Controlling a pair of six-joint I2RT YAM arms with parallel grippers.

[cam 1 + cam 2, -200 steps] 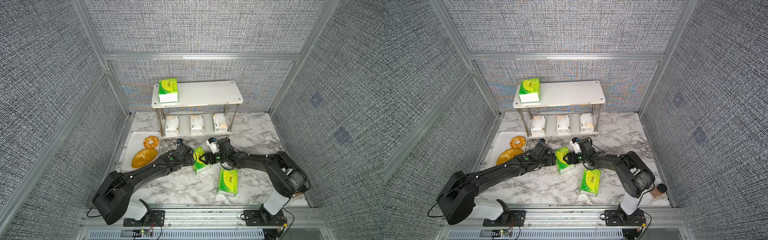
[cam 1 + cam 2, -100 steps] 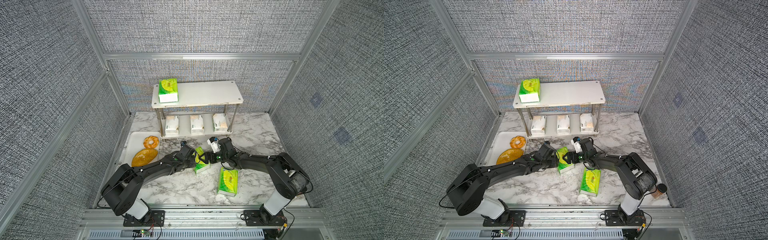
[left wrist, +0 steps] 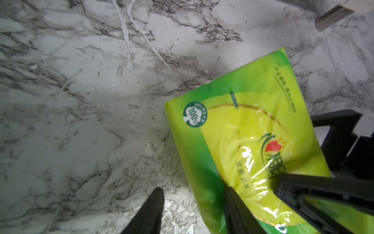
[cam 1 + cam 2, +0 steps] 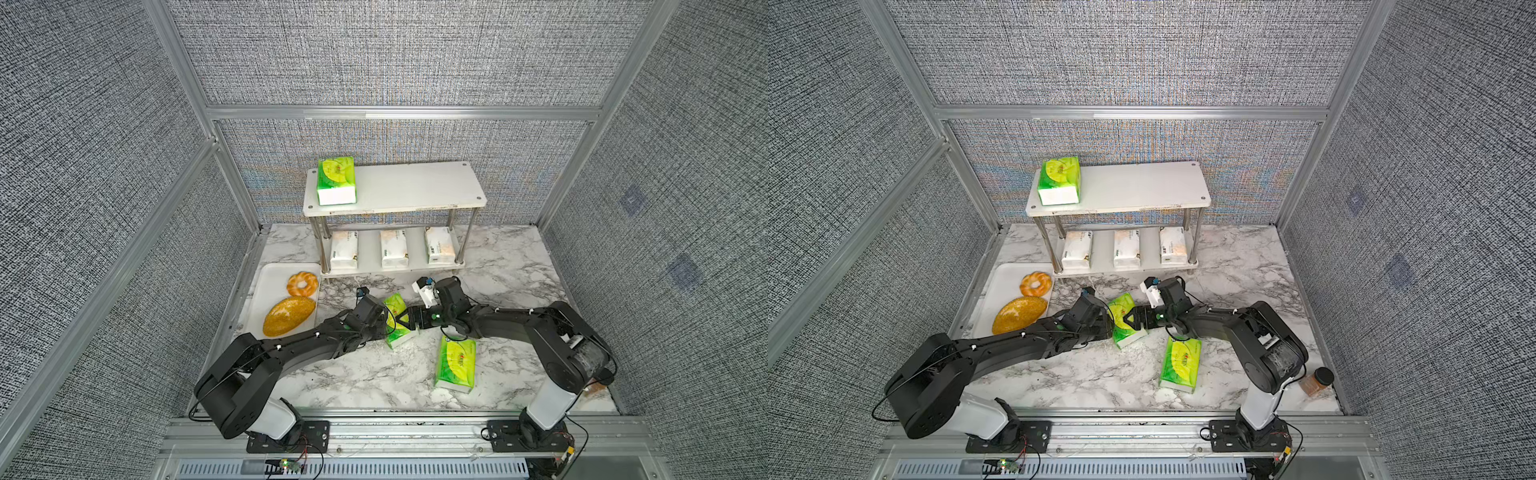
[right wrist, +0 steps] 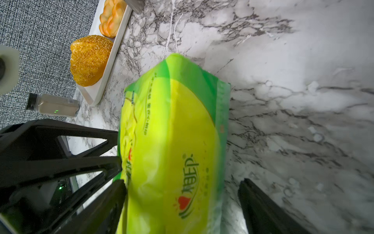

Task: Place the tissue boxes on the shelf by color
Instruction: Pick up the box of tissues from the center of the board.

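Observation:
A green tissue box point(image 4: 397, 316) point(image 4: 1123, 318) stands tilted on the marble between both grippers. My left gripper point(image 3: 192, 189) point(image 4: 384, 323) is shut on its near edge, one finger across the yellow face point(image 3: 242, 141). My right gripper point(image 5: 183, 181) point(image 4: 409, 322) is open around the same box point(image 5: 172, 131), one finger point(image 5: 119, 188) touching it and the opposite finger apart from it. Another green box point(image 4: 455, 363) lies flat near the front. A third green box point(image 4: 336, 180) sits on the shelf's point(image 4: 415, 187) top board. Three white boxes point(image 4: 394, 248) stand on the lower board.
A white tray point(image 4: 272, 282) at the left holds an orange loaf point(image 4: 289, 316) and a bread ring point(image 4: 302, 284). A small brown bottle point(image 4: 1316, 380) stands at the front right corner. A clear bottle point(image 5: 53, 105) stands by the tray. Grey walls close in three sides.
My left gripper has moved in against the tilted green box and closed on it. My right gripper's jaws have spread wider around the same box.

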